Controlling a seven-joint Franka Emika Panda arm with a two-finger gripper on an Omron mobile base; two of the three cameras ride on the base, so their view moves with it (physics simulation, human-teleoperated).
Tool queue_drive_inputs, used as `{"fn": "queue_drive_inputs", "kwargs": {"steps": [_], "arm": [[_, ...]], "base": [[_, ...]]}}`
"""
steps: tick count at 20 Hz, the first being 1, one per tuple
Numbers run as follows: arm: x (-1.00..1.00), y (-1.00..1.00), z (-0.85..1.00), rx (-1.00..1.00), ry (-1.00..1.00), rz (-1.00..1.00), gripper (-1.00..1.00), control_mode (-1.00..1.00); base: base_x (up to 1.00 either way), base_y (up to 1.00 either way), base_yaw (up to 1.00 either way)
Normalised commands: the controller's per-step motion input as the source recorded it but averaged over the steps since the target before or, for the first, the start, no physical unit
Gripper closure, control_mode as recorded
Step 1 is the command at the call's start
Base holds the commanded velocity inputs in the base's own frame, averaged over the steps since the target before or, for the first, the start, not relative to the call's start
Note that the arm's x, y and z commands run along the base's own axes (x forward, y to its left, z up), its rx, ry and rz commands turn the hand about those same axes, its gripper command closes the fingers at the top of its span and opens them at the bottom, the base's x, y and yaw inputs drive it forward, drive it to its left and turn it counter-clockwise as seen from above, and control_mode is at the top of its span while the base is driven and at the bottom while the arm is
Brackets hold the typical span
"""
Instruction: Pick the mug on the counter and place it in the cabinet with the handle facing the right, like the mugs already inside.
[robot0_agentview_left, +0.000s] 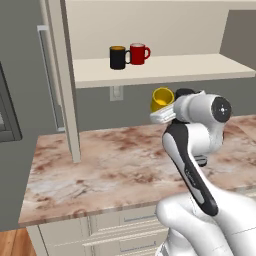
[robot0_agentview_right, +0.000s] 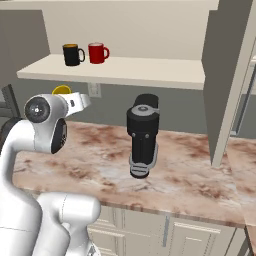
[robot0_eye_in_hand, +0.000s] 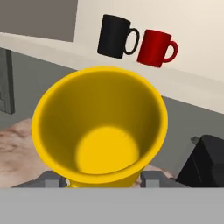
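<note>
The yellow mug (robot0_eye_in_hand: 100, 131) is held up off the counter (robot0_agentview_left: 100, 165), open mouth toward the hand camera, and my gripper (robot0_eye_in_hand: 100, 179) is shut on it, a grey fingertip (robot0_eye_in_hand: 50, 179) showing at each side of its base. From the left base the mug (robot0_agentview_left: 161, 99) hangs just below the cabinet's shelf board (robot0_agentview_left: 190, 70), in front of the wall. From the right base its rim (robot0_agentview_right: 62, 90) peeks over the white hand. Its handle is hidden. On the shelf stand a black mug (robot0_agentview_left: 118, 57) and a red mug (robot0_agentview_left: 138, 53), handles to the right.
A black cylindrical appliance (robot0_agentview_right: 143, 135) stands on the counter to the right of the mug. An open cabinet door (robot0_agentview_left: 67, 85) hangs at the left, and another door (robot0_agentview_right: 230, 85) at the right. A wall outlet (robot0_agentview_left: 116, 93) sits under the shelf.
</note>
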Motion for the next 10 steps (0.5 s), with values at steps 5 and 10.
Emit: {"fn": "queue_drive_inputs", "kwargs": {"steps": [5, 10], "arm": [[-0.1, 0.0, 0.42, 0.0, 0.0, 0.02, 1.0, -1.0], [0.0, -0.05, 0.35, 0.0, 0.0, 0.08, 1.0, -1.0]], "base": [[0.0, 0.0, 0.0], [0.0, 0.0, 0.0]]}}
